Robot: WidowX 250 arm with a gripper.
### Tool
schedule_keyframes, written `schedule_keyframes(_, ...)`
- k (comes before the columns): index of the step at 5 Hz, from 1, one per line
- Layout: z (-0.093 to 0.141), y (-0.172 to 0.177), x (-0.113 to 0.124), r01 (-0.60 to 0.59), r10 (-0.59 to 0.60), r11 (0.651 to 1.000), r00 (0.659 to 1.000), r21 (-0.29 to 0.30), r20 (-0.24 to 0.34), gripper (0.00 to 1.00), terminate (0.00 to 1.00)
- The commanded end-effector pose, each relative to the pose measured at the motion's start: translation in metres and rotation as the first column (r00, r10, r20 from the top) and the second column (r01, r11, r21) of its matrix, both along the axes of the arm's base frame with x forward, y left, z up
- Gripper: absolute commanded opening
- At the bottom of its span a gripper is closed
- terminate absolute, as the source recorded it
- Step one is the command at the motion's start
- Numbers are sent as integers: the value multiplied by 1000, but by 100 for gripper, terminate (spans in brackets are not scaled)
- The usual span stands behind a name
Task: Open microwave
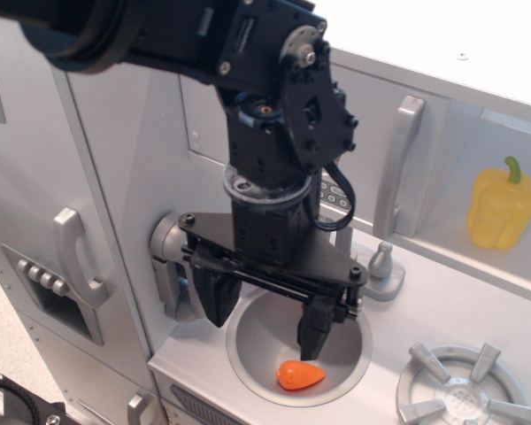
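Note:
The microwave is the wide grey compartment at the back, mostly hidden behind my black arm. Its tall silver bar handle shows at the door's right edge, with part of the strip of small buttons to its left. The dark window is hidden by the arm. I cannot tell whether the door is ajar. My gripper is open and empty. It points down over the round sink, below and left of the handle and apart from it.
An orange toy lies in the sink below the right finger. A faucet stands behind the sink. A yellow pepper sits in the recess right of the handle. The silver phone, the fridge door handle and a burner are nearby.

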State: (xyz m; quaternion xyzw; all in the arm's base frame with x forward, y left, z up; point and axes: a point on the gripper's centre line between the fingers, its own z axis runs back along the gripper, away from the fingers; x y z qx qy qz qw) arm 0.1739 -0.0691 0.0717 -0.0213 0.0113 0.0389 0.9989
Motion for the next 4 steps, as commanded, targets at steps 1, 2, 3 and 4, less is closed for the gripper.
schedule_keyframes(1, 0, 0, 0, 0, 0, 1000, 1000, 0, 0, 100, 0)
schedule_keyframes(2, 3, -1, 40, -40, 41, 998, 999, -40, 19, 100, 0)
schedule_keyframes(3, 7, -11, 71, -29, 34, 994, 998, -104, 43, 100, 0)
schedule_keyframes(4, 22, -22, 94, -21, 36, 989, 994, -148, 100, 100, 0)
